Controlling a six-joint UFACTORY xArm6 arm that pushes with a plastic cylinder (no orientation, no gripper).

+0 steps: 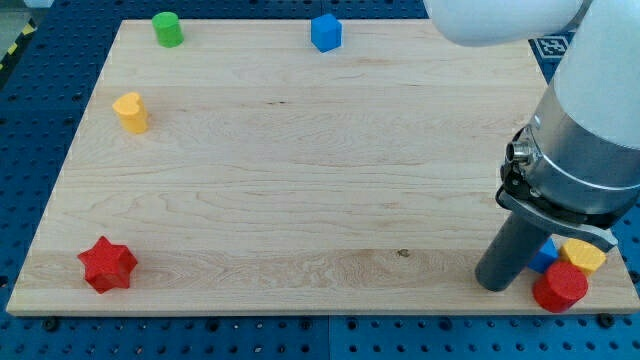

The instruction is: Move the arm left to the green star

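A green block [167, 29] stands at the board's top left corner; its shape is hard to make out, it looks rounded. My tip [496, 284] rests on the board near the bottom right corner, far to the right of and below the green block. It stands just left of a cluster of three blocks: a red cylinder [560, 288], a yellow block [583, 255] and a blue block [543, 257] partly hidden behind the rod.
A blue cube [326, 32] sits at the top middle. A yellow heart [130, 112] is at the left, below the green block. A red star [107, 264] is at the bottom left. The wooden board [300, 180] lies on a blue perforated table.
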